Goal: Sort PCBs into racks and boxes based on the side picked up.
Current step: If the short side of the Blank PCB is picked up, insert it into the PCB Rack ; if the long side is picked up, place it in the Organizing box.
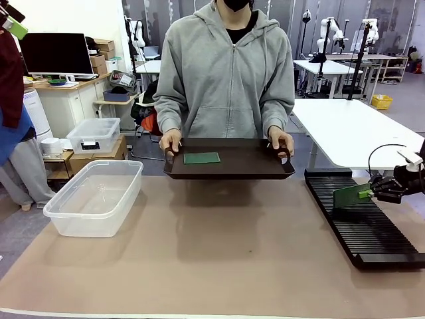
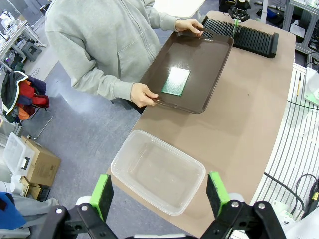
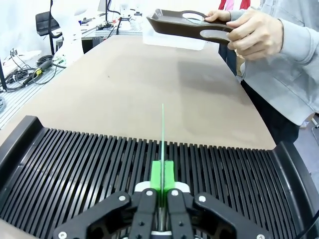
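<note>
A person holds a dark brown tray (image 1: 265,166) above the table's far edge, with one green PCB (image 1: 201,157) lying flat on it. My right gripper (image 1: 369,193) is shut on a second PCB (image 1: 350,196), held upright on edge over the black rack (image 1: 372,232) at the right. In the right wrist view this PCB (image 3: 162,130) shows edge-on between the shut gripper (image 3: 162,172) and the rack's slots (image 3: 89,169); whether it sits in a slot I cannot tell. My left gripper (image 2: 159,194) hangs open high above the clear box (image 2: 124,159), which holds nothing.
The box (image 1: 73,212) stands at the table's left. The person's hands (image 1: 170,141) grip the tray's handles. A smaller lidded clear container (image 1: 93,135) sits off the table behind the box. A white table (image 1: 352,126) stands at the back right.
</note>
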